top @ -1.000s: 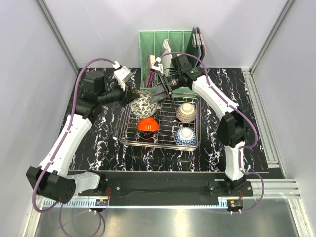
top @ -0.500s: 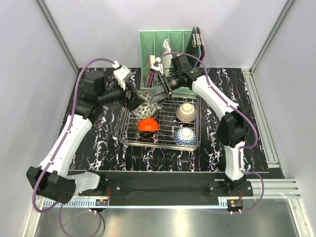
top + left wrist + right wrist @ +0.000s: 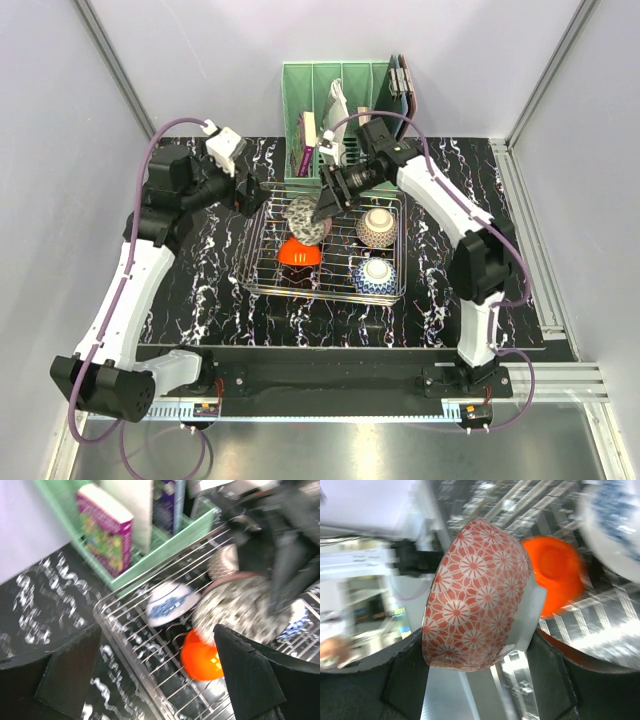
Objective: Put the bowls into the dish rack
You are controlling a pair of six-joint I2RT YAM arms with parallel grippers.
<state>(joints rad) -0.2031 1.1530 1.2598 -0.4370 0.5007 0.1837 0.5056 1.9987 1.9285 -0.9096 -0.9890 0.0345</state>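
Black marbled table (image 3: 200, 280), pale walls (image 3: 200, 60); the rack (image 3: 325, 293) holds three bowls (image 3: 377, 227). The right gripper (image 3: 325, 205) clamps a red-flowered bowl (image 3: 475, 595) over its far-left corner. The left gripper (image 3: 252, 196) gapes empty beside it, its view blurred.

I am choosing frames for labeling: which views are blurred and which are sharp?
Top view: sharp, evenly lit. Left wrist view: motion blur smears the dish rack and orange bowl. Right wrist view: the flower-pattern bowl is sharp, everything behind it blurred.

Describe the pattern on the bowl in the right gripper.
The bowl has a red-and-white flower pattern; the right wrist view shows it best.
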